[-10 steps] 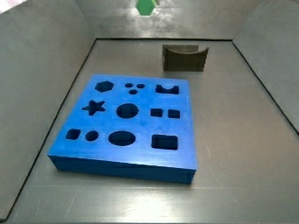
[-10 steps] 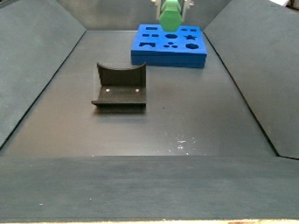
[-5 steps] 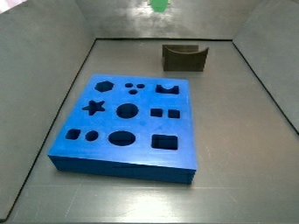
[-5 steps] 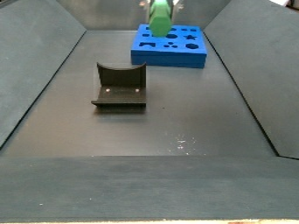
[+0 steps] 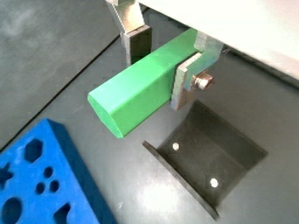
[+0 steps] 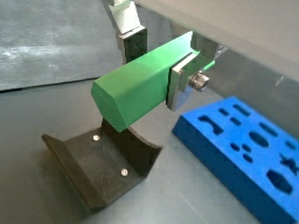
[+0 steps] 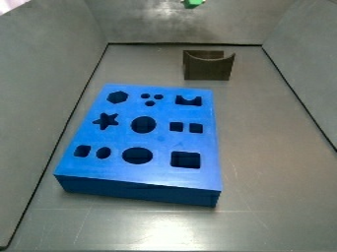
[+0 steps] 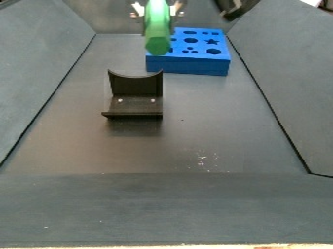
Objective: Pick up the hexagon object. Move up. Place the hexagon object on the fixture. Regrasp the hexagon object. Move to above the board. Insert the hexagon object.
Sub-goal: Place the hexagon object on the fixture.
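My gripper (image 5: 160, 59) is shut on the green hexagon object (image 5: 145, 84), held across its sides high in the air; both wrist views show it (image 6: 142, 81). In a side view the hexagon object (image 8: 158, 26) hangs above and behind the fixture (image 8: 132, 95), with the gripper's body out of frame. Only the block's tip (image 7: 192, 3) shows in a side view at the upper edge. The dark fixture with its U-notch (image 5: 211, 160) lies on the floor below the gripper (image 6: 158, 61), and also shows in a wrist view (image 6: 107, 164). The blue board (image 7: 148, 135) lies flat with dark cut-outs.
Grey sloped walls (image 8: 46, 88) enclose the dark floor on all sides. The board (image 8: 192, 50) lies at the far end of the bin in a side view, and the fixture (image 7: 208, 64) stands apart from it nearer the camera.
The gripper with the hexagon object has moved away from above the board toward the fixture, and in a side view it has moved almost out of frame.
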